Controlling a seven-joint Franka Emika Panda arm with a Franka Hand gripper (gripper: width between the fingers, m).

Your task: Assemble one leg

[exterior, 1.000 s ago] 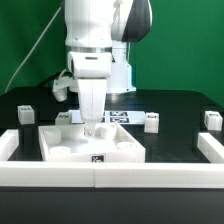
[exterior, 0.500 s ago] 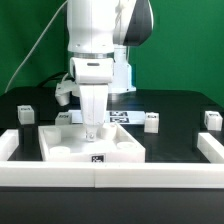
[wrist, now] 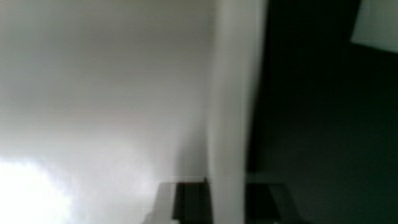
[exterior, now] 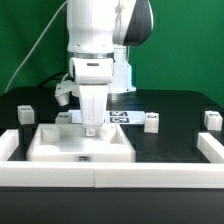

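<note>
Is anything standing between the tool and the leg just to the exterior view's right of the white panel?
Yes. The tool sits low at the white panel's far wall; between it and that leg stands the panel's right wall.

The exterior view is bright and even; the white panel (exterior: 60, 152) at 6 o'clock nearly glares. The wrist view is blurred, partly overexposed.
</note>
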